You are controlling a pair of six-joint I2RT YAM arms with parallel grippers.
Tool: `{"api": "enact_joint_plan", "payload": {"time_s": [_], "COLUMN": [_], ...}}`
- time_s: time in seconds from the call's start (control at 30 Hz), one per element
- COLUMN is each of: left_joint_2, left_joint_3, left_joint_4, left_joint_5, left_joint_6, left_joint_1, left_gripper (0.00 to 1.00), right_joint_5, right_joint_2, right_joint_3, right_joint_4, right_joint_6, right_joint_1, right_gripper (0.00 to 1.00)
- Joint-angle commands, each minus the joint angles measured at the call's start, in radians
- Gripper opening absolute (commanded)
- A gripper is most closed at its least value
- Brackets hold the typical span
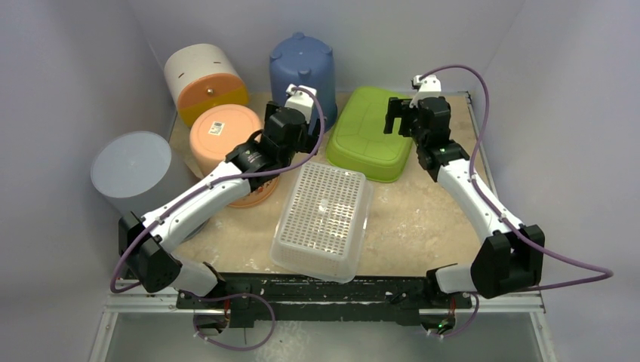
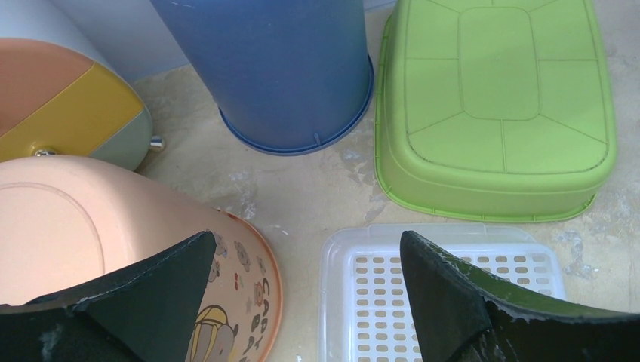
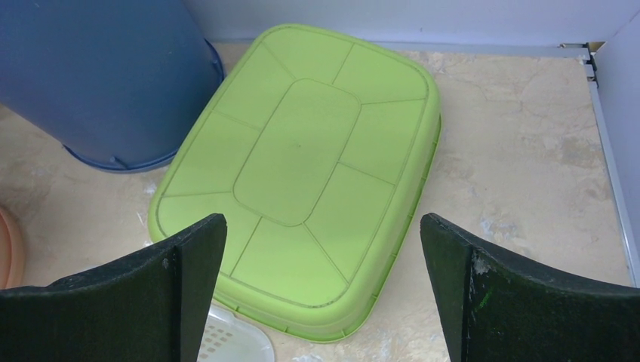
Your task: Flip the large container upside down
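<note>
A green tub (image 1: 370, 136) lies bottom up at the back right; it also shows in the right wrist view (image 3: 302, 173) and the left wrist view (image 2: 494, 105). A clear white perforated basket (image 1: 324, 219) lies bottom up in the middle, its corner showing in the left wrist view (image 2: 453, 286). My right gripper (image 1: 401, 121) is open and empty above the green tub's right part, with its jaws wide apart (image 3: 323, 226). My left gripper (image 1: 302, 132) is open and empty above the gap between the peach bucket and the basket (image 2: 308, 249).
A blue bucket (image 1: 303, 68) stands bottom up at the back. A peach bucket (image 1: 226, 136) stands bottom up on the left. A white, orange and yellow bin (image 1: 205, 75) lies on its side at the back left. A grey cylinder (image 1: 136, 170) stands at the left edge.
</note>
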Motion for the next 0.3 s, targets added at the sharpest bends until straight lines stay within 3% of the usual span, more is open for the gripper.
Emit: {"api": "enact_joint_plan", "payload": {"time_s": [0.0,0.27], "left_joint_2": [-0.036,-0.033], "left_joint_3": [-0.007,-0.003], "left_joint_4": [0.040,0.037], "left_joint_5": [0.003,0.003], "left_joint_6": [-0.013,-0.007], "left_joint_1": [-0.004,-0.005], "left_gripper": [0.89,0.89], "right_joint_5": [0.033,0.056], "right_joint_2": [-0.024,-0.023], "right_joint_3": [-0.003,-0.009], "right_joint_4": [0.041,0.045], "right_joint_6": [-0.022,-0.033], "right_joint_1": [0.004,0.004], "right_gripper": [1.00,1.00]}}
